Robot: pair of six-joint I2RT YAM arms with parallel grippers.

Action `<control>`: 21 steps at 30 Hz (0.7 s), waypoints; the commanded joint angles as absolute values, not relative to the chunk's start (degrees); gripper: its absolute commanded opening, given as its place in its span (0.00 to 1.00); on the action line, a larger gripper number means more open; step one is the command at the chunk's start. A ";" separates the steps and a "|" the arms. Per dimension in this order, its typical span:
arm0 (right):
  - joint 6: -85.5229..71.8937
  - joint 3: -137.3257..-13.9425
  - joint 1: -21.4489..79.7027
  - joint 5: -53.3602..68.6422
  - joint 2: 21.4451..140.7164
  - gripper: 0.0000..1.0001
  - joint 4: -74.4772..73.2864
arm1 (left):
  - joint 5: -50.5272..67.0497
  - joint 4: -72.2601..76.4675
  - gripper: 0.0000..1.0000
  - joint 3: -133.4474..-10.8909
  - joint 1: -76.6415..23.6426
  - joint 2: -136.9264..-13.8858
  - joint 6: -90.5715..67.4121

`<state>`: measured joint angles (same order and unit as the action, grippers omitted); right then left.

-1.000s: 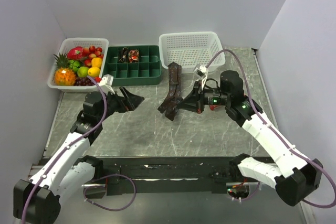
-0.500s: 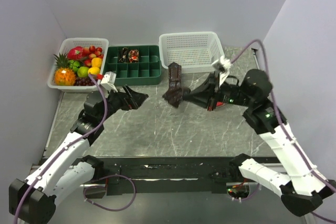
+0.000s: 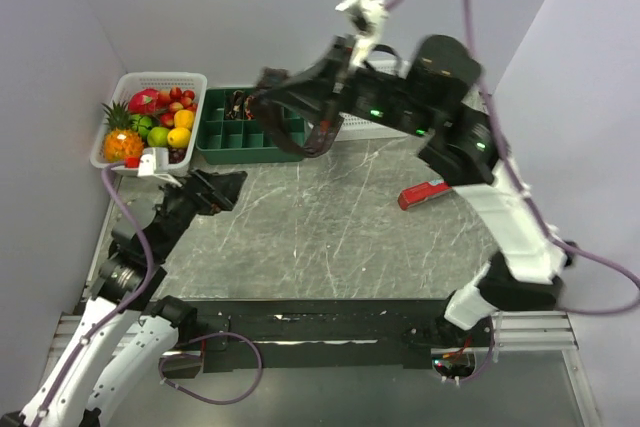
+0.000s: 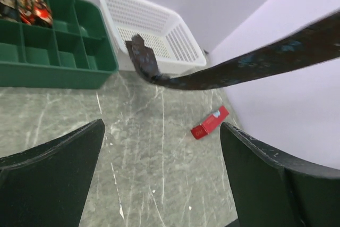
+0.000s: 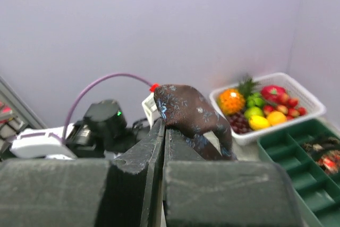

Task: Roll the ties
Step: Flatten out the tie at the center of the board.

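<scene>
My right gripper [image 3: 270,84] is raised high above the back of the table and is shut on one end of a dark brown patterned tie [image 3: 322,133]. The tie hangs from it in a slack loop, clear of the table. In the right wrist view the jaws [image 5: 164,124] are pressed together with the tie [image 5: 192,109] folded over their tips. My left gripper [image 3: 230,188] is open and empty, raised over the left side of the table. In the left wrist view [image 4: 162,128] the tie [image 4: 212,78] crosses from the upper right. Two rolled ties [image 3: 246,104] sit in the green tray.
A green compartment tray [image 3: 262,142] stands at the back, with a white fruit basket [image 3: 125,87] to its left and a white mesh basket [image 3: 355,127] behind my right arm. A small red bar [image 3: 424,193] lies on the marble table [image 3: 330,237] at the right.
My right arm has lifted the tie off the table, swinging it up and to the left. My left arm has drawn back towards the left and nearer its base, still open.
</scene>
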<state>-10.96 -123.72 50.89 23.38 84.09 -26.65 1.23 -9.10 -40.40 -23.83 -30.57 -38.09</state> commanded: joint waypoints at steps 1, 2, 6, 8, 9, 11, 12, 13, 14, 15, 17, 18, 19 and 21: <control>-6.95 -142.77 58.95 17.67 93.31 0.00 -33.39 | -3.60 -14.32 0.96 -44.21 -23.99 -27.69 -36.48; -5.38 -143.95 60.54 17.06 94.21 0.00 -33.31 | -4.13 -15.54 0.96 -44.82 -23.99 -27.42 -36.47; -3.96 -139.23 65.30 13.45 92.38 0.00 -24.20 | -6.59 -17.31 0.96 -45.96 -23.99 -26.46 -36.21; -4.30 -137.90 66.00 12.92 92.02 0.00 -22.77 | -6.85 -17.58 0.96 -46.32 -23.99 -25.93 -35.95; -4.39 -137.81 66.09 12.22 91.85 0.00 -22.24 | -7.12 -18.01 0.96 -46.49 -23.99 -25.75 -35.86; -4.40 -136.59 66.09 10.56 91.32 0.00 -21.36 | -7.03 -18.19 0.96 -46.93 -23.99 -25.75 -35.42; -4.39 -135.54 66.09 10.02 90.01 0.00 -20.40 | -6.94 -18.11 0.96 -47.02 -23.99 -25.75 -35.33; -4.22 -132.74 66.09 9.32 89.13 0.00 -18.30 | -6.60 -17.93 0.96 -47.02 -23.91 -25.93 -35.33; -3.78 -131.15 66.09 8.01 88.08 0.00 -16.98 | -6.24 -17.67 0.96 -46.93 -23.99 -26.28 -35.33; -3.52 -129.57 66.09 6.78 85.80 0.00 -15.74 | -6.15 -17.49 0.96 -46.76 -23.99 -26.45 -35.42; -2.73 -122.63 66.09 2.84 82.90 0.00 -10.91 | -5.28 -16.44 0.96 -46.32 -23.99 -27.15 -35.51; -2.20 -117.56 66.09 1.33 79.84 0.00 -9.59 | -4.93 -16.26 0.96 -46.14 -23.99 -27.33 -35.59; -1.94 -114.81 66.01 0.10 78.24 0.00 -5.58 | -4.57 -15.56 0.96 -45.88 -23.99 -27.59 -35.77; -1.76 -110.41 65.48 -2.02 74.90 0.00 -2.30 | -3.78 -14.51 0.96 -45.53 -23.99 -28.30 -35.86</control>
<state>-3.46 -116.44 66.08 4.82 82.00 -15.59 -5.52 -17.76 -44.64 -23.83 -26.92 -36.42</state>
